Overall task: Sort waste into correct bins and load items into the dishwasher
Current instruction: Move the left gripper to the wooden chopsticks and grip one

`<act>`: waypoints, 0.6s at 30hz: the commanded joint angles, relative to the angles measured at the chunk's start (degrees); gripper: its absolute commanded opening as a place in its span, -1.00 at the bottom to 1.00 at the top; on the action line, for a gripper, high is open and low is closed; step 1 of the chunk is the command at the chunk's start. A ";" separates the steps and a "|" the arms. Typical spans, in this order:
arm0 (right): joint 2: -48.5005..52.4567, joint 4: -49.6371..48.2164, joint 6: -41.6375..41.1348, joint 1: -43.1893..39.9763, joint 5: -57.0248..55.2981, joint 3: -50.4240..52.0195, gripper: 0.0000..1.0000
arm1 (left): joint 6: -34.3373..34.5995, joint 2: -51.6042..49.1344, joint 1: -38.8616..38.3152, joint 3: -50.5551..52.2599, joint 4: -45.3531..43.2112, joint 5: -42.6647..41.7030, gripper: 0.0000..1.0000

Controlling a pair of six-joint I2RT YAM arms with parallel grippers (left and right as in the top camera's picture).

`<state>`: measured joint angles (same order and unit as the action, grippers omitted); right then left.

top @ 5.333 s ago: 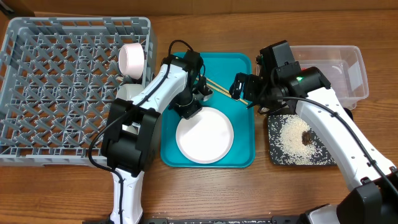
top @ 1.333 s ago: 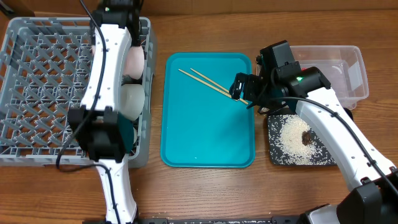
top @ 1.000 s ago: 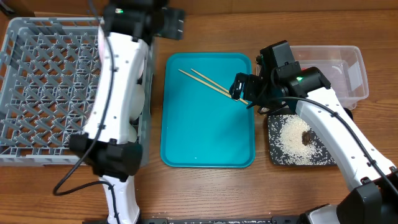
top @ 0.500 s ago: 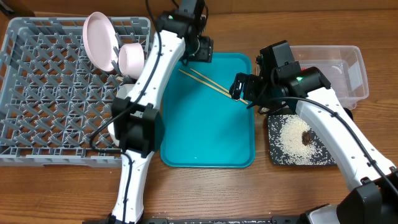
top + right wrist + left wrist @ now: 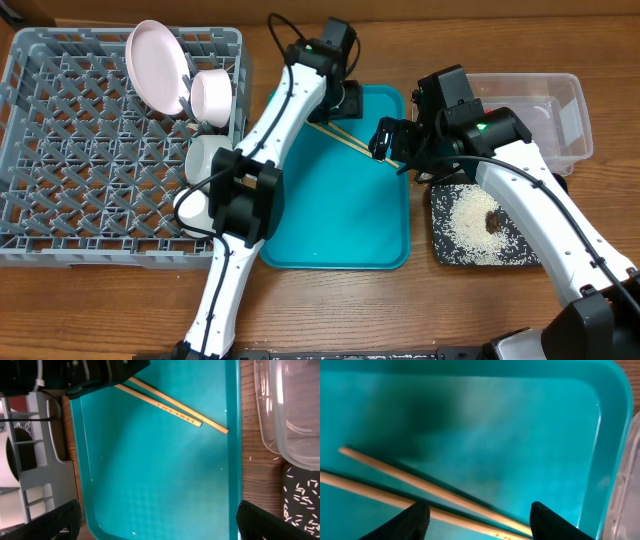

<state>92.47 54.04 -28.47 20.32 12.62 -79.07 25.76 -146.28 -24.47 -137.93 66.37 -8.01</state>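
**Overhead.** The left arm is stretching from its base at the near table edge, rising along the right wall of the rack and bending right at the top. The left claw is hanging over the far end of the teal tray. The chopsticks are lying on the tray just on the near side of this claw, slanting toward the right claw. Left of the left claw, the rack is carrying a tilted plate, a cup and a bowl. The right arm is reaching in from the near right corner with its elbow bent. Its claw is hovering over the tray's right edge. Beyond this claw to the right the clear tub is sitting. On its near side is the black tray, holding rice and a brown scrap.

**Left wrist.** The left claw is pointing down at the tray. Its fingers are standing apart and clamping nothing. The chopsticks are running slantwise across the gap, close to the tips.

**Right wrist.** The right claw is holding its fingers spread wide and empty. The chopsticks are lying well ahead of it on the tray, and the left arm is covering their far ends. The tub is showing at the claw's right.
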 commanded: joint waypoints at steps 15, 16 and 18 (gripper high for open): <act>-0.90 -0.17 -0.02 0.24 -0.61 -1.55 0.99 | 12.37 -1.57 -2.36 0.22 2.84 7.10 0.40; -0.90 -0.17 -0.02 0.24 -0.61 -1.55 1.00 | 12.44 -1.77 -2.51 0.22 2.58 7.13 0.39; -0.90 -0.17 -0.02 0.24 -0.61 -1.55 1.00 | 12.48 -2.23 -2.82 0.22 2.03 7.19 0.37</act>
<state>92.47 54.06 -28.47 20.32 12.62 -79.07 36.21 -146.41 -26.30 -137.93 68.90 -1.87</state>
